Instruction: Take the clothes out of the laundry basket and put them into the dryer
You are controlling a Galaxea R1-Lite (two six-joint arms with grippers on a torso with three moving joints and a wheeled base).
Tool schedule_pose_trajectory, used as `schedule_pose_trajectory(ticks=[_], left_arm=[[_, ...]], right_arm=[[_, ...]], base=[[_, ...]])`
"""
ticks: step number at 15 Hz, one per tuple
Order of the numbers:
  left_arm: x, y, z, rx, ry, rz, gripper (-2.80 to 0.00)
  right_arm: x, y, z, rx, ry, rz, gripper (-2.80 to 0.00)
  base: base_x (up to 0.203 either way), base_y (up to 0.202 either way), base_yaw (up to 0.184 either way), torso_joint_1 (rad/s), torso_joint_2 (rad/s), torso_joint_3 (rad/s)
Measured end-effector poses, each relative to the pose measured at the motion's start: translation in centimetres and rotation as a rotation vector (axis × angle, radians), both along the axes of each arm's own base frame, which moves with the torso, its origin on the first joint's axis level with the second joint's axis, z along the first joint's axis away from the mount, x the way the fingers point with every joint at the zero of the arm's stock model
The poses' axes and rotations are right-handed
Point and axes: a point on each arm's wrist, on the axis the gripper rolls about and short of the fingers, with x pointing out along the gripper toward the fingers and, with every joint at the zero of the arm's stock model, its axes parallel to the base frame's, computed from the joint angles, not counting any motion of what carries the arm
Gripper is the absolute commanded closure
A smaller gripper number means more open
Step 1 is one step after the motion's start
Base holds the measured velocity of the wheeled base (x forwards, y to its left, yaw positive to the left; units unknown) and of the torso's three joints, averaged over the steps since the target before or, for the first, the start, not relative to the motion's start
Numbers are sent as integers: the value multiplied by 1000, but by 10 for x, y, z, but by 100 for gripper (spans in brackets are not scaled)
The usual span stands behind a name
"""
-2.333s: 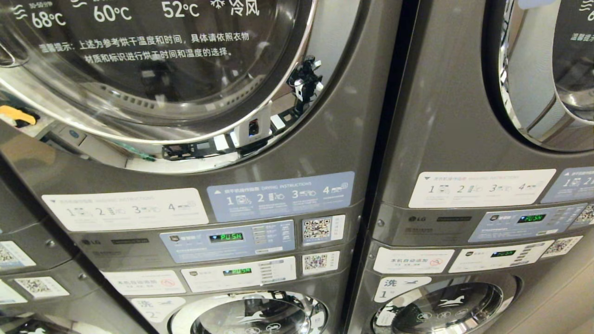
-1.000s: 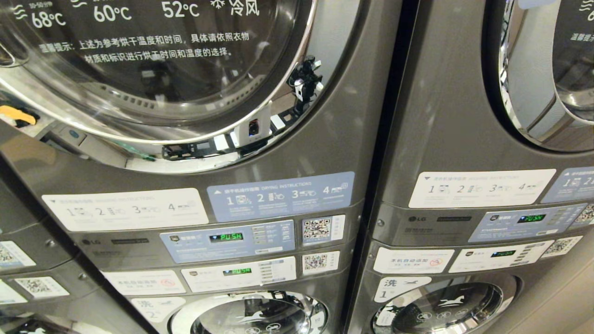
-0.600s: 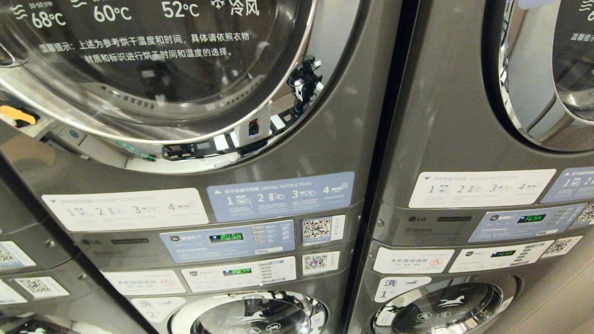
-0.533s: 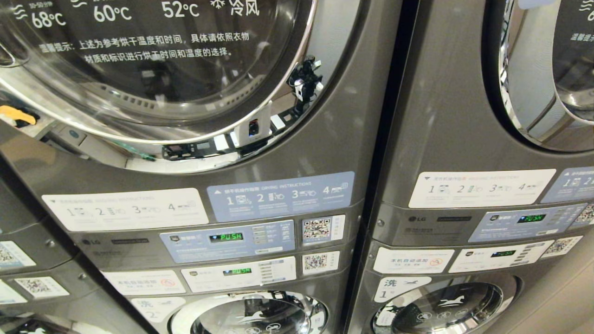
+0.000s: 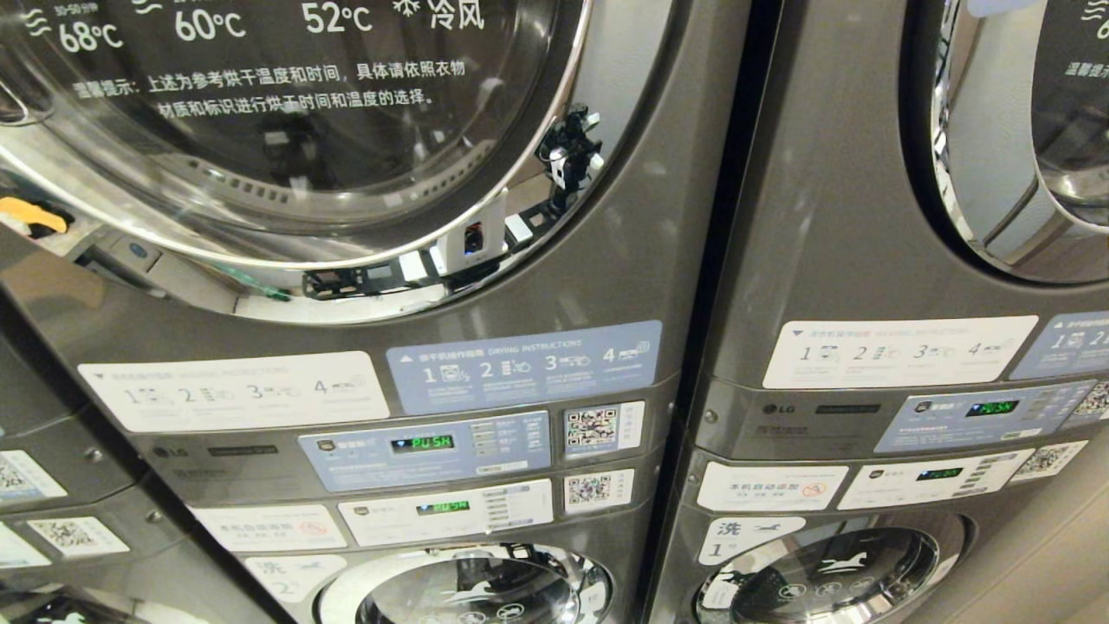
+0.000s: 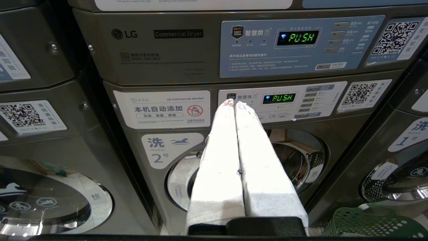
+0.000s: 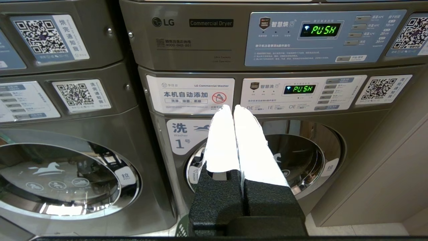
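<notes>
- Basket [image 6: 367,222], green, sits on my floor view low beside the washer [image 6: 234,174].
- Left gripper [image 6: 235,103] pressed closed, holding nothing.
- Right gripper [image 7: 232,108] likewise closed, empty, facing a washer door [image 7: 294,157].

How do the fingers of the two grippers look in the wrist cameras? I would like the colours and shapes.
The left gripper has two long, flat fingers wrapped in white material that looks slightly grey and worn, tapering to rounded tips, on a black base. The right gripper has the same tapered shape; its fingers are bright white toward the tips and covered in rough black textured padding near the base.
</notes>
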Motion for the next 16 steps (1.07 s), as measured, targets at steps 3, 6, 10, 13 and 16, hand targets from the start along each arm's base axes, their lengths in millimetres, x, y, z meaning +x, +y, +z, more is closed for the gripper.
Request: schedule_pose_trajectory(ticks=[3, 6, 10, 13, 16], left_arm=[[0, 0, 0, 0, 0, 0, 0], [0, 0, 0, 0, 0, 0, 0], [0, 0, 0, 0, 0, 0, 0], [0, 0, 0, 0, 0, 0, 0], [0, 0, 0, 0, 0, 0, 0]], right_arm=[[0, 0, 0, 0, 0, 0, 0], [0, 0, 0, 0, 0, 0, 0], [0, 0, 0, 0, 0, 0, 0], [0, 0, 0, 0, 0, 0, 0], [0, 0, 0, 0, 0, 0, 0]], base=[[0, 0, 0, 0, 0, 0], [0, 0, 0, 0, 0, 0], [0, 0, 0, 0, 0, 0], [0, 0, 0, 0, 0, 0], [0, 0, 0, 0, 0, 0]])
